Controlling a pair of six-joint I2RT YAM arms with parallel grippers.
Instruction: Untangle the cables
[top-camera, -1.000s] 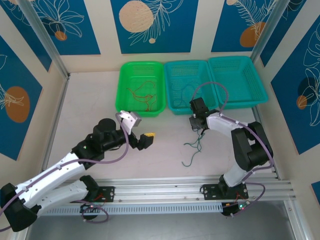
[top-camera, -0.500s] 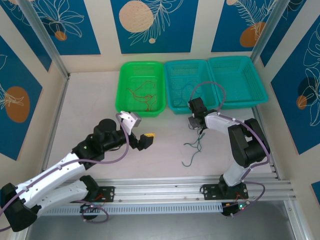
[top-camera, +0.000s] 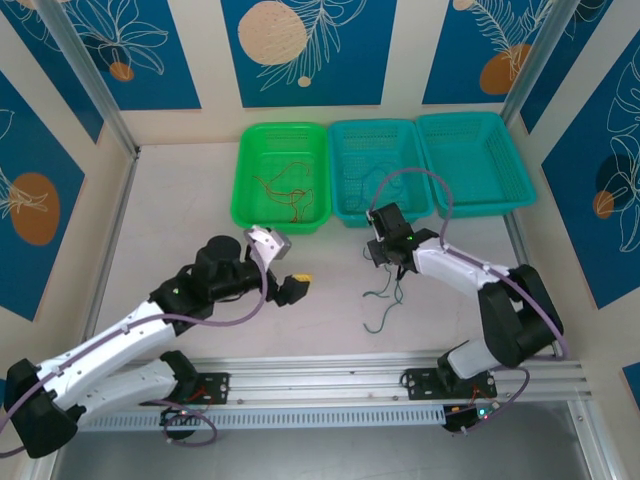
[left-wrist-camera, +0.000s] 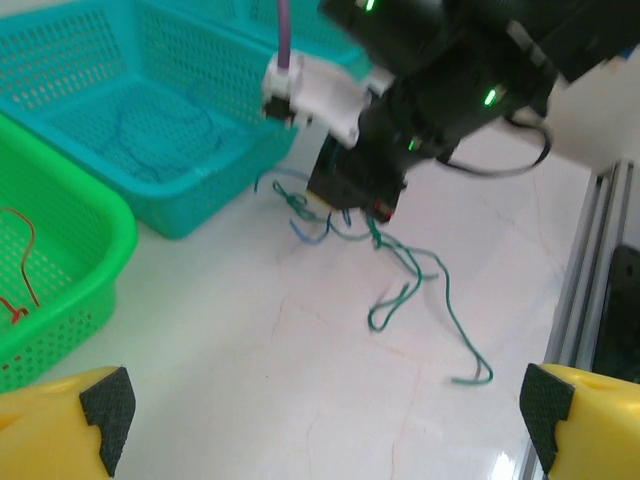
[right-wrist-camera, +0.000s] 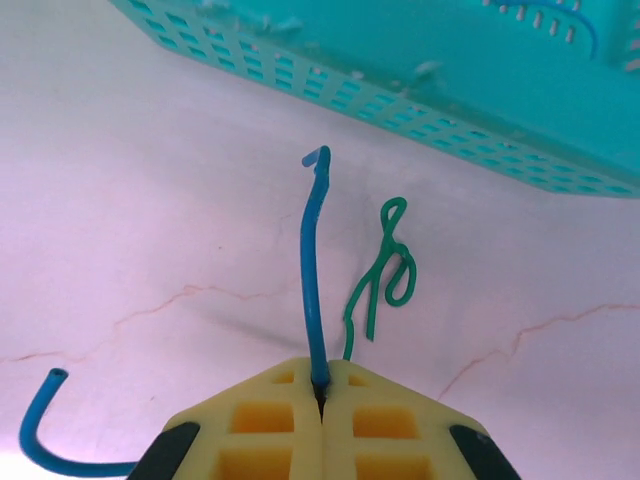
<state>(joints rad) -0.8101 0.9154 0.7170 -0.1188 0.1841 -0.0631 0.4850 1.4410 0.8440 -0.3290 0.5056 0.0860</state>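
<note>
On the table (top-camera: 180, 200), right jaws pinch a blue cable (right-wrist-camera: 310, 270).

The bench (top-camera: 170, 220) is bare on the left and between the arms. Three baskets (top-camera: 240, 185) wall its far edge; loose cables (left-wrist-camera: 380, 240) sprawl under the right arm (top-camera: 455, 268).

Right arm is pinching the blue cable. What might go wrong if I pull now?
The right fingers pinch the blue cable at their very tips, so it may slip out. The green cable looks tangled with it; pulling may tighten the knot or drag both. The teal basket stands close; a lifted end could snag its mesh.
</note>
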